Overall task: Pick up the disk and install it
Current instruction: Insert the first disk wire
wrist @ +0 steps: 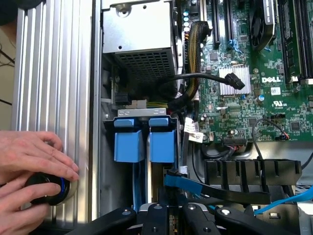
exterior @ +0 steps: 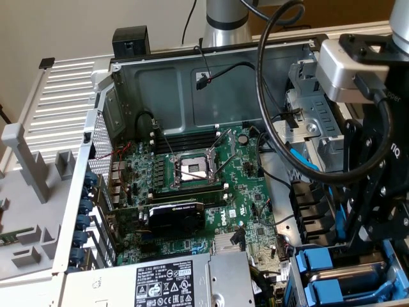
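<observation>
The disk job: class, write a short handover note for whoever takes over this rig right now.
Pincer: low over the drive bay, close to two blue carriers.
A person's hands: on a black knob at the case edge.
Disk: the carriers stand in the bay beside the power supply; which is the task's, unclear.
Done or left: cannot tell whether it is fully seated.

Open room above motherboard [exterior: 249,185], black cable [exterior: 259,77] looping across drive cage [exterior: 305,121], hands [wrist: 34,156] at case edge [wrist: 58,73]

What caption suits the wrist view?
Gripper poised by blue drive carriers inside an open computer case while a person's hands rest on a black round object at its edge.
</observation>
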